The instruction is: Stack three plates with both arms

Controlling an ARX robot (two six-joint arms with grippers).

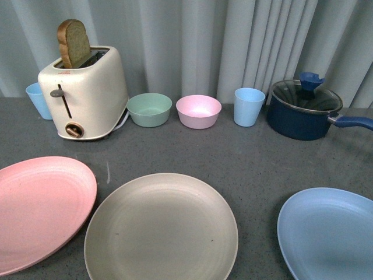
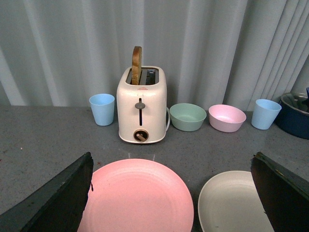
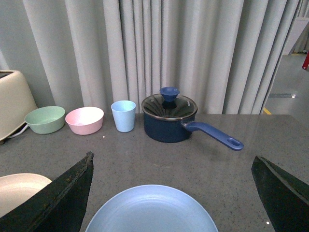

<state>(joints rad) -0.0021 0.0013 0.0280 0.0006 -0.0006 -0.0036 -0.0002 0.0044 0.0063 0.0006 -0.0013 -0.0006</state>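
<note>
So: three plates, apart: pink plate, beige-grey plate, blue plate. Behind: two bowls, two cups, one toaster, one pot. Left gripper, right gripper: wide open, empty.

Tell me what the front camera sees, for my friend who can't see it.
A pink plate, a beige-grey plate and a light blue plate lie side by side, unstacked, on a grey table. Behind: toaster with bread, green bowl, pink bowl, two blue cups, lidded blue pot.
</note>
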